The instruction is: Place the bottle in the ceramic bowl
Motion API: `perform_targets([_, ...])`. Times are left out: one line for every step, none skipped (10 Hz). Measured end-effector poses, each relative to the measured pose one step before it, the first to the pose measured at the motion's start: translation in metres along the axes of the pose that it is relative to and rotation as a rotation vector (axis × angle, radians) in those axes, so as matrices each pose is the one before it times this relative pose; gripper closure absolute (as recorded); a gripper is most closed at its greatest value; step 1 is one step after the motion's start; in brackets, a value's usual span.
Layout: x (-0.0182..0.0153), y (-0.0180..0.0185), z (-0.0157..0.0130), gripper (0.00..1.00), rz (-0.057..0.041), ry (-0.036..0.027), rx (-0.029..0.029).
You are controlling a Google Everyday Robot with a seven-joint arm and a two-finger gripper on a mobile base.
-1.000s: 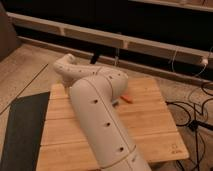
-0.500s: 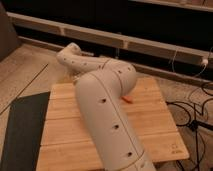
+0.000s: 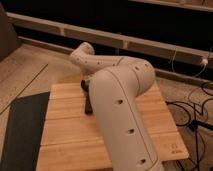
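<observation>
Since the earlier frames the white arm (image 3: 122, 105) has swung further over the wooden tabletop (image 3: 70, 130), its elbow now bulking across the middle. The pincer (image 3: 88, 97) shows only as a dark piece below the forearm, near the tabletop's far left edge; its opening cannot be told. The bottle and ceramic bowl are hidden from view. A dark mat (image 3: 22, 130) lies beside the tabletop's left edge.
</observation>
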Motion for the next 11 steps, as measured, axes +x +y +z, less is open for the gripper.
perform_targets([0.01037, 0.00326, 0.00704, 0.75, -0.00282, 0.02841, -0.00860])
perform_targets([0.00738, 0.00623, 0.00694, 0.65, -0.00523, 0.02266, -0.01309])
perform_targets([0.00507, 0.00506, 0.00596, 0.58, -0.00124, 0.01749, -0.00865])
perform_targets([0.00636, 0.00368, 0.01002, 0.43, 0.00804, 0.02667, -0.01242])
perform_targets([0.00101, -0.00044, 0.00248, 0.36, 0.00536, 0.00759, -0.00081])
perform_targets([-0.00197, -0.00290, 0.00114, 0.24, 0.00919, 0.00130, 0.00195])
perform_targets([-0.00257, -0.00259, -0.00024, 0.20, 0.00443, -0.00320, 0.00380])
perform_targets([-0.00183, -0.00064, -0.00042, 0.20, 0.00008, -0.00286, 0.00344])
perform_targets([-0.00127, 0.00098, -0.00063, 0.20, -0.00352, -0.00208, 0.00098])
perform_targets([-0.00045, 0.00294, -0.00002, 0.20, -0.01272, -0.00044, -0.00083])
perform_targets([-0.00080, 0.00248, -0.00072, 0.20, -0.01129, -0.00149, -0.00266])
